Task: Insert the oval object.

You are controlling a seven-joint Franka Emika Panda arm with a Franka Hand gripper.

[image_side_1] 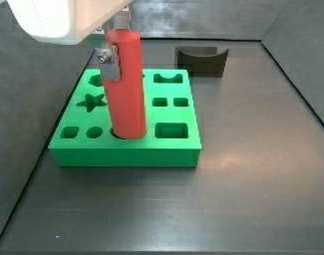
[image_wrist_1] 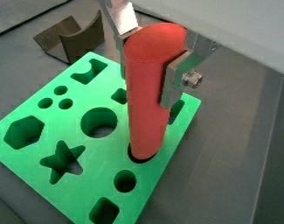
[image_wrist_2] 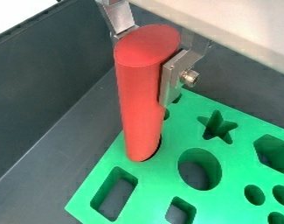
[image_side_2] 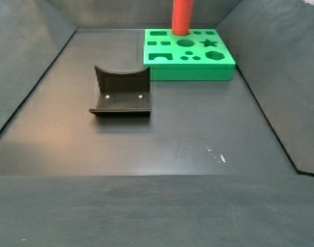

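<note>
The tall smooth red-orange oval peg [image_side_1: 125,85] stood upright, its foot in a hole of the flat green shape-cutout block [image_side_1: 177,139], left of centre in a side view. The gripper [image_wrist_1: 152,54] pinched its upper part between silver fingers [image_wrist_1: 176,83].

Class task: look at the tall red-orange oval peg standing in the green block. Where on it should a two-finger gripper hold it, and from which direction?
Grip the tall red-orange oval peg near its upper end, coming from above. It stands upright with its foot in a hole of the green block, so only the upper shaft is free. The gripper is there already, silver fingers on opposite sides of the peg.
</note>
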